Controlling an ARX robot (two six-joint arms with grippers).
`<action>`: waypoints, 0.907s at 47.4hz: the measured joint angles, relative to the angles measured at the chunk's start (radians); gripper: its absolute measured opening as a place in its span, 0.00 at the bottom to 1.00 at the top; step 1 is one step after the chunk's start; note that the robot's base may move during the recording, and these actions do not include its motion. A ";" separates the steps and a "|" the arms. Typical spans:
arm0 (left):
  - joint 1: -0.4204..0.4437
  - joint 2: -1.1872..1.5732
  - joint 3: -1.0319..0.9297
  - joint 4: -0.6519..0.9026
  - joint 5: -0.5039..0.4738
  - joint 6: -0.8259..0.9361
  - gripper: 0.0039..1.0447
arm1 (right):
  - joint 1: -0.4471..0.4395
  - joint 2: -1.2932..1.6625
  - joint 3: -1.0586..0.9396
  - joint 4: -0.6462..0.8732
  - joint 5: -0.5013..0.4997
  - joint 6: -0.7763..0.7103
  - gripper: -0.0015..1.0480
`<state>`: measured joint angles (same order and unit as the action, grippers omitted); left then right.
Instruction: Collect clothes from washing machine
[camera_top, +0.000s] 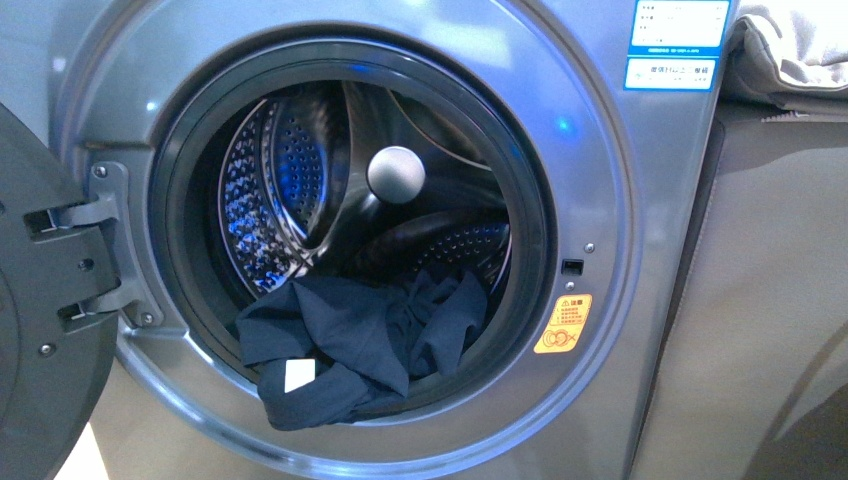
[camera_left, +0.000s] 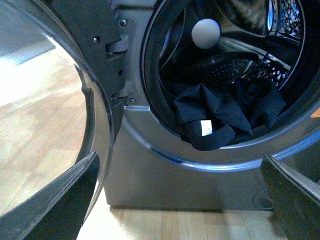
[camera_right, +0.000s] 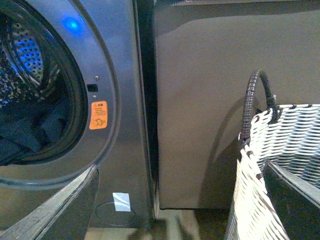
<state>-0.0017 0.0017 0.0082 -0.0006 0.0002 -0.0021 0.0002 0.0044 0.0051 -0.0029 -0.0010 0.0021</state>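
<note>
A: Clothes, where?
B: Dark navy clothes are heaped at the bottom front of the drum, inside the washing machine. One fold spills over the lower lip of the porthole. A white tag shows on that fold.
A: Door?
B: The door is swung out to the left on its hinges, porthole fully exposed.
A: Left end effector?
B: The left end effector is released, dark fingers spread wide, nothing between them. It faces the porthole from low down, apart from the clothes.
A: Right one?
B: The right end effector is released too, holding nothing. It's off by the machine's right edge, near the orange sticker. A woven basket with a dark handle sits just beside it, with a grey metal panel behind.
A: Anything else?
B: There's a grey ball deep in the drum, above the pile; can't tell what it is. Blue glow on the perforated steel. Blue-white label at the top right of the front panel. Wooden floor under the door.
</note>
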 joint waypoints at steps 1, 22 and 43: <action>0.000 0.000 0.000 0.000 0.000 0.000 0.94 | 0.000 0.000 0.000 0.000 0.000 0.000 0.92; -0.058 0.488 0.198 0.182 0.330 -0.083 0.94 | 0.000 0.000 0.000 0.000 0.000 0.000 0.92; -0.180 1.258 0.514 0.528 0.245 0.008 0.94 | 0.000 0.000 0.000 0.000 0.000 0.000 0.92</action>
<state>-0.1818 1.2598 0.5224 0.5274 0.2451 0.0055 0.0002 0.0044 0.0051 -0.0029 -0.0013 0.0021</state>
